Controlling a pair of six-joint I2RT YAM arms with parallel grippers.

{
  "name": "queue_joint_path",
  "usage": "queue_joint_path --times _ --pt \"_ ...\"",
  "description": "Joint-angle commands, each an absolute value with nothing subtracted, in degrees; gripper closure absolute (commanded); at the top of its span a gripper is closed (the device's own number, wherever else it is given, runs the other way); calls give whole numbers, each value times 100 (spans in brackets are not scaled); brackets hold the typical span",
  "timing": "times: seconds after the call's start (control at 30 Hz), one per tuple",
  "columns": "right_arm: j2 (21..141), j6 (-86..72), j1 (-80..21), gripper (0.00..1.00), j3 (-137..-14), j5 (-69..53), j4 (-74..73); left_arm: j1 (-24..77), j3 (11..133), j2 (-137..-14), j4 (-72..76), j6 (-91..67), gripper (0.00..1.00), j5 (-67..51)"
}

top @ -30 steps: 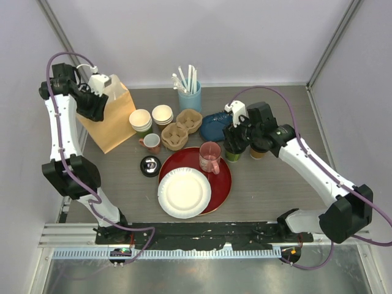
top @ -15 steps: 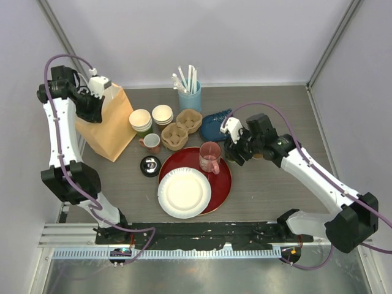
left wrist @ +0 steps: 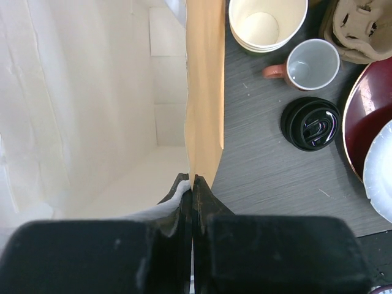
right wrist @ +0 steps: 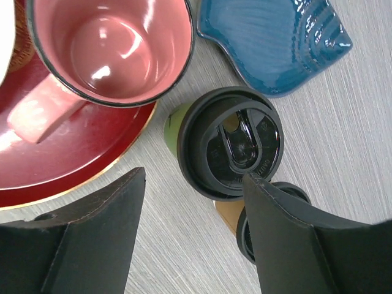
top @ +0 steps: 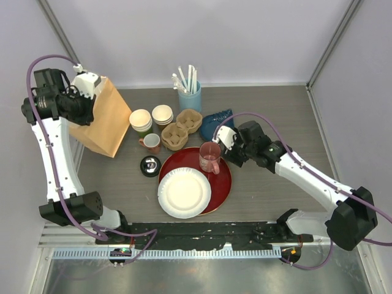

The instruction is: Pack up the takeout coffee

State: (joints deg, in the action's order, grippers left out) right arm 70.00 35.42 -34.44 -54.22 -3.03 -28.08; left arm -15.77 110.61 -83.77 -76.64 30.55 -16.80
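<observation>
The green-sided takeout coffee (right wrist: 229, 144), with its black lid on, stands on the table beside the red tray. The kraft-brown one (right wrist: 228, 215) is just to the right of it, half hidden by my right finger. My right gripper (right wrist: 195, 177) hovers open over the green cup, its tips either side of the lid's near rim and gripping nothing. In the top view my right arm (top: 245, 144) covers both cups. My left gripper (left wrist: 193, 180) is shut on the rim of the brown paper bag (top: 101, 122), whose white inside (left wrist: 92, 110) gapes open.
A pink mug (top: 209, 157) and a white paper plate (top: 184, 193) sit on the red tray (top: 225, 177). Behind them are a blue dish (top: 215, 124), a cardboard cup carrier (top: 180, 130), stacked lidless cups (top: 141, 119), a small mug (top: 151, 143), a loose black lid (top: 150, 165) and a straw holder (top: 190, 95).
My left gripper has shut on the bag's rim and pulled it left, tipping the bag. My right gripper moved left toward the pink mug and now hangs over the green cup, jaws a little wider.
</observation>
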Motion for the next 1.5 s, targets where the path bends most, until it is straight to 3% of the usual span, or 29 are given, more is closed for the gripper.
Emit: queue_joint_path --times 0.0,0.77,0.9,1.1,1.47 --pt "7049 3744 -3498 30 -5256 325 -2180 -1591 11224 -8262 -7646 2971 100 -1660" --pt "7655 3551 -3524 34 -4974 2057 -1450 -1591 11312 -8297 -7690 3023 100 -1986" --pt "7524 3612 -3542 34 -4957 1443 -1547 -1591 11285 -8279 -7682 3032 100 -1986" --pt "7523 3577 -3542 31 -5027 2066 -1545 -1591 11268 -8262 -7699 3050 100 -2056" --pt "6566 3604 -3762 22 -5097 643 -1485 -1582 11303 -8323 -7743 3059 100 -2144"
